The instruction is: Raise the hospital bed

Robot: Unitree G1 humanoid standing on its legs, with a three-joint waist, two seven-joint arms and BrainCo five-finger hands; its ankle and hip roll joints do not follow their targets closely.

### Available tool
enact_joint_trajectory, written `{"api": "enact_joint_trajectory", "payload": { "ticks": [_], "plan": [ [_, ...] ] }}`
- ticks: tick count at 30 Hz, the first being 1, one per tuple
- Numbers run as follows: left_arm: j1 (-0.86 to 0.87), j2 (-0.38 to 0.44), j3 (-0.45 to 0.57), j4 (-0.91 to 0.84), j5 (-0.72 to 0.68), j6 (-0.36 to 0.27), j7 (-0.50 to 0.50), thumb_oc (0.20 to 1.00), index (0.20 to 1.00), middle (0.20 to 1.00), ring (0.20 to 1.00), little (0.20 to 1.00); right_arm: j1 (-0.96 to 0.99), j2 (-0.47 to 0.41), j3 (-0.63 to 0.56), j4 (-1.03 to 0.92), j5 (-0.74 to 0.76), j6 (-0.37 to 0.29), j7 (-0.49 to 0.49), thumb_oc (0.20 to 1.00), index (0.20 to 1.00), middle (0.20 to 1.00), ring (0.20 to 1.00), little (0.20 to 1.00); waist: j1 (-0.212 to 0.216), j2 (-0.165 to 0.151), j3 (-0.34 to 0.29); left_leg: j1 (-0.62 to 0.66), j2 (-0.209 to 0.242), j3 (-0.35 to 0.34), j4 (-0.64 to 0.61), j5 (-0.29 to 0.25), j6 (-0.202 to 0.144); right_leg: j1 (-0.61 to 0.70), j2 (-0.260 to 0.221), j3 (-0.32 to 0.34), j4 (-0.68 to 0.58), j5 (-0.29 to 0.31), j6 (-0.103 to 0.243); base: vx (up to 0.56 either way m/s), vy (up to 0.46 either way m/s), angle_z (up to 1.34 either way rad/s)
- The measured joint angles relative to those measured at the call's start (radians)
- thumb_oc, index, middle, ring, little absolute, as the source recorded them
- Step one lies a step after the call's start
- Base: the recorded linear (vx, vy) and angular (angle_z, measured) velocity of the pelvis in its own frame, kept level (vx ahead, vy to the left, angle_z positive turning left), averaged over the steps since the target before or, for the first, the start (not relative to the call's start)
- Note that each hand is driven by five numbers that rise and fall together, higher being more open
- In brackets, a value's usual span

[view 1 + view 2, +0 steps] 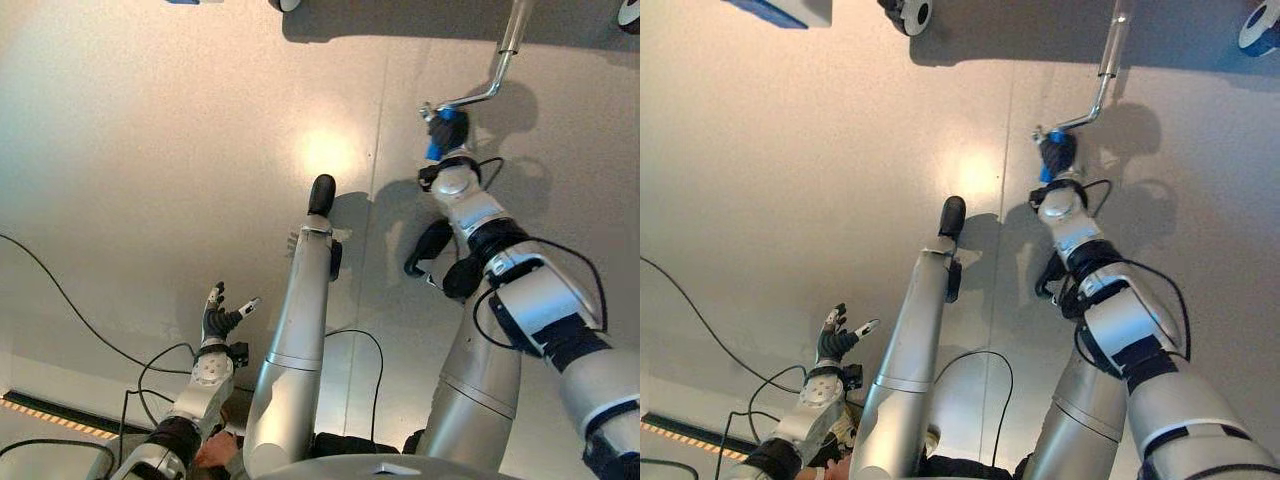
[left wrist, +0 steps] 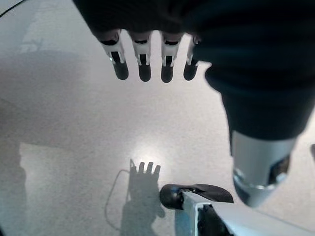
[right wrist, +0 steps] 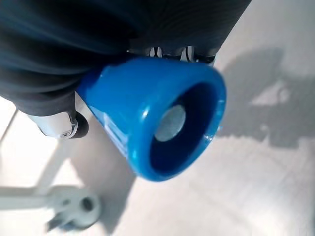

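At the crank handle: right hand (image 1: 447,132) was closed round the blue handle (image 3: 152,123) of the bed's crank; in the right wrist view the handle's open blue end faced the camera with the hand's dark cover and fingers wrapped over it.
Right fingers: curled about the blue handle, gripping it rather than resting on it.
Crank: from the handle a silver cranked rod (image 1: 497,70) ran up and away towards the bed at the top of the head views; the handle sat at the rod's near, lower end.
Bed: its dark shadow lay along the top edge of the head views, with a caster wheel (image 1: 908,14) visible there.
Left hand: left hand (image 1: 219,318) hung low and well apart from the crank, over the pale floor (image 1: 150,150).
Left fingers: left fingers (image 2: 142,61) were straight and slightly spread, holding nothing.
Step in hand: by my reading, the crank was already grasped and the turning was the work under way; how far the bed had risen could not be told.
Next move: it would call for carrying the handle round in a circle about the rod's axis, keeping the grip firm but letting the wrist follow the sweep so the handle did not slip out.
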Motion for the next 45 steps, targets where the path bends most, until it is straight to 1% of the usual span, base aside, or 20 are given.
{"api": "enact_joint_trajectory", "payload": {
  "ticks": [4, 6, 7, 9, 11, 14, 17, 20, 22, 23, 25, 28, 29, 30, 32, 35, 40, 41, 42, 45],
  "plan": [
    [0.0, -0.004, 0.004, 0.007, -0.002, 0.002, 0.003, 1.0, 1.0, 1.0, 1.0, 1.0, 0.044, 0.012, 0.003, -0.099, 0.032, -0.01, 0.012, 0.2, 0.2, 0.2, 0.2, 0.2, -0.006, 0.0, 0.0, 0.025, 0.01, -0.001, -0.023, 0.002, -0.003, 0.024, 0.007, -0.006, -0.018, -0.001, -0.004, -0.03, 0.008, -0.01],
    [0.0, -0.004, 0.009, 0.012, -0.019, 0.003, 0.004, 1.0, 1.0, 1.0, 1.0, 1.0, 0.067, 0.011, 0.011, -0.162, 0.062, -0.009, 0.021, 0.2, 0.2, 0.2, 0.2, 0.2, -0.017, 0.0, 0.0, 0.038, 0.018, -0.001, -0.05, 0.013, -0.01, 0.035, 0.008, -0.012, -0.039, 0.004, -0.005, -0.06, 0.018, 0.02],
    [0.0, -0.004, 0.01, 0.018, -0.021, 0.004, 0.004, 1.0, 1.0, 1.0, 1.0, 1.0, 0.087, 0.016, 0.025, -0.204, 0.071, -0.02, 0.029, 0.2, 0.2, 0.2, 0.2, 0.2, -0.025, 0.0, 0.0, 0.052, 0.02, 0.0, -0.072, 0.021, -0.01, 0.05, 0.014, -0.017, -0.061, 0.013, -0.004, -0.07, 0.036, -0.05],
    [0.0, -0.009, 0.01, 0.027, -0.021, 0.005, 0.004, 1.0, 1.0, 1.0, 1.0, 1.0, 0.117, 0.018, 0.031, -0.234, 0.096, -0.024, 0.044, 0.2, 0.2, 0.2, 0.2, 0.2, -0.027, 0.0, 0.0, 0.08, 0.035, 0.004, -0.103, 0.027, -0.009, 0.077, 0.027, -0.02, -0.095, 0.025, -0.002, -0.05, 0.029, -0.1],
    [-0.002, -0.01, 0.012, 0.045, -0.021, 0.005, 0.003, 1.0, 1.0, 1.0, 1.0, 1.0, 0.128, 0.024, 0.034, -0.235, 0.124, -0.025, 0.065, 0.2, 0.2, 0.2, 0.2, 0.2, -0.029, -0.001, 0.0, 0.11, 0.04, 0.007, -0.125, 0.032, -0.014, 0.107, 0.035, -0.024, -0.123, 0.035, -0.002, -0.05, 0.015, -0.09],
    [-0.016, -0.024, 0.015, 0.092, -0.02, 0.013, -0.003, 1.0, 1.0, 1.0, 1.0, 1.0, 0.147, 0.027, 0.034, -0.245, 0.173, -0.026, 0.083, 0.2, 0.2, 0.2, 0.2, 0.2, -0.03, -0.002, 0.0, 0.154, 0.051, 0.008, -0.163, 0.043, -0.013, 0.15, 0.044, -0.03, -0.164, 0.045, 0.003, -0.06, 0.019, -0.03],
    [-0.016, -0.042, 0.013, 0.13, -0.018, 0.022, -0.014, 1.0, 1.0, 1.0, 1.0, 1.0, 0.188, 0.029, 0.039, -0.273, 0.203, -0.027, 0.106, 0.2, 0.2, 0.2, 0.2, 0.2, -0.035, -0.004, 0.001, 0.232, 0.062, 0.023, -0.213, 0.052, -0.006, 0.227, 0.058, -0.028, -0.229, 0.065, 0.014, -0.06, 0.039, -0.1],
    [-0.019, -0.061, 0.029, 0.215, -0.013, 0.031, -0.043, 1.0, 1.0, 1.0, 1.0, 1.0, 0.258, 0.035, 0.056, -0.323, 0.237, -0.033, 0.139, 0.2, 0.2, 0.2, 0.2, 0.2, -0.062, -0.012, 0.001, 0.363, 0.08, 0.045, -0.302, 0.07, 0.013, 0.361, 0.083, -0.024, -0.345, 0.11, 0.037, -0.04, 0.003, -0.18],
    [-0.015, -0.061, 0.028, 0.233, -0.011, 0.031, -0.054, 1.0, 1.0, 1.0, 1.0, 1.0, 0.276, 0.038, 0.055, -0.322, 0.253, -0.034, 0.142, 0.2, 0.2, 0.2, 0.2, 0.2, -0.07, -0.021, -0.004, 0.408, 0.082, 0.057, -0.342, 0.076, 0.02, 0.401, 0.086, -0.019, -0.381, 0.121, 0.046, -0.03, 0.007, -0.07],
    [-0.013, -0.06, 0.029, 0.237, -0.006, 0.033, -0.061, 1.0, 1.0, 1.0, 1.0, 1.0, 0.28, 0.037, 0.054, -0.322, 0.254, -0.034, 0.146, 0.2, 0.2, 0.2, 0.2, 0.2, -0.081, -0.029, -0.008, 0.428, 0.08, 0.06, -0.37, 0.09, 0.022, 0.417, 0.086, -0.016, -0.405, 0.132, 0.05, 0.0, 0.0, 0.0],
    [-0.02, -0.064, 0.027, 0.25, 0.026, 0.042, -0.079, 1.0, 1.0, 1.0, 1.0, 1.0, 0.284, 0.034, 0.052, -0.322, 0.254, -0.035, 0.154, 0.2, 0.2, 0.2, 0.2, 0.2, -0.083, -0.033, -0.007, 0.46, 0.081, 0.062, -0.423, 0.117, 0.026, 0.448, 0.095, -0.017, -0.463, 0.162, 0.056, -0.09, 0.065, -0.04],
    [-0.04, -0.073, 0.029, 0.295, 0.063, 0.053, -0.096, 1.0, 1.0, 1.0, 1.0, 1.0, 0.288, 0.029, 0.04, -0.321, 0.26, -0.035, 0.165, 0.2, 0.2, 0.2, 0.2, 0.2, -0.088, -0.044, -0.003, 0.496, 0.09, 0.084, -0.471, 0.134, 0.038, 0.48, 0.109, -0.009, -0.53, 0.199, 0.064, -0.02, 0.056, -0.16],
    [-0.043, -0.075, 0.033, 0.308, 0.067, 0.054, -0.101, 1.0, 1.0, 1.0, 1.0, 1.0, 0.295, 0.031, 0.037, -0.321, 0.266, -0.035, 0.172, 0.2, 0.2, 0.2, 0.2, 0.2, -0.079, -0.052, 0.001, 0.515, 0.094, 0.09, -0.483, 0.138, 0.041, 0.5, 0.115, -0.005, -0.55, 0.212, 0.067, 0.01, -0.013, -0.23],
    [-0.042, -0.075, 0.034, 0.321, 0.072, 0.06, -0.107, 1.0, 1.0, 1.0, 1.0, 1.0, 0.316, 0.03, 0.032, -0.321, 0.275, -0.035, 0.171, 0.2, 0.2, 0.2, 0.2, 0.2, -0.084, -0.06, 0.004, 0.56, 0.094, 0.101, -0.503, 0.138, 0.047, 0.547, 0.116, 0.0, -0.583, 0.222, 0.075, 0.02, -0.022, -0.15],
    [-0.043, -0.077, 0.043, 0.33, 0.092, 0.067, -0.116, 1.0, 1.0, 1.0, 1.0, 1.0, 0.36, 0.024, 0.018, -0.32, 0.298, -0.035, 0.172, 0.2, 0.2, 0.2, 0.2, 0.2, -0.086, -0.063, 0.004, 0.617, 0.093, 0.109, -0.544, 0.148, 0.057, 0.609, 0.115, -0.002, -0.628, 0.236, 0.086, 0.04, -0.002, 0.0],
    [-0.042, -0.077, 0.064, 0.329, 0.101, 0.069, -0.122, 1.0, 1.0, 1.0, 1.0, 1.0, 0.439, 0.02, 0.015, -0.32, 0.328, -0.034, 0.181, 0.2, 0.2, 0.2, 0.2, 0.2, -0.086, -0.064, 0.004, 0.691, 0.084, 0.115, -0.585, 0.154, 0.066, 0.681, 0.11, -0.001, -0.671, 0.247, 0.098, 0.03, 0.015, 0.01],
    [-0.043, -0.077, 0.088, 0.341, 0.1, 0.07, -0.13, 1.0, 1.0, 1.0, 1.0, 1.0, 0.469, 0.04, -0.011, -0.32, 0.378, -0.034, 0.195, 0.2, 0.2, 0.2, 0.2, 0.2, -0.089, -0.067, 0.005, 0.72, 0.083, 0.124, -0.606, 0.16, 0.074, 0.714, 0.112, 0.0, -0.705, 0.263, 0.104, 0.03, -0.012, -0.02],
    [-0.043, -0.077, 0.094, 0.341, 0.1, 0.071, -0.131, 1.0, 1.0, 1.0, 1.0, 1.0, 0.473, 0.04, -0.014, -0.32, 0.384, -0.034, 0.195, 0.2, 0.2, 0.2, 0.2, 0.2, -0.092, -0.069, 0.006, 0.725, 0.083, 0.125, -0.607, 0.16, 0.074, 0.719, 0.112, 0.0, -0.707, 0.263, 0.104, 0.04, -0.006, -0.03],
    [-0.043, -0.076, 0.109, 0.346, 0.1, 0.07, -0.131, 1.0, 1.0, 1.0, 1.0, 1.0, 0.483, 0.04, -0.024, -0.32, 0.392, -0.034, 0.195, 0.2, 0.2, 0.2, 0.2, 0.2, -0.088, -0.079, 0.012, 0.743, 0.085, 0.129, -0.613, 0.16, 0.074, 0.736, 0.114, 0.002, -0.714, 0.264, 0.104, 0.04, -0.006, -0.04],
    [-0.042, -0.08, 0.106, 0.35, 0.1, 0.071, -0.133, 1.0, 1.0, 1.0, 1.0, 1.0, 0.505, 0.038, -0.06, -0.32, 0.392, -0.034, 0.196, 0.2, 0.2, 0.2, 0.2, 0.2, -0.083, -0.084, 0.014, 0.765, 0.084, 0.131, -0.623, 0.161, 0.075, 0.757, 0.113, 0.003, -0.724, 0.266, 0.107, 0.04, -0.017, -0.01]
  ]
}}
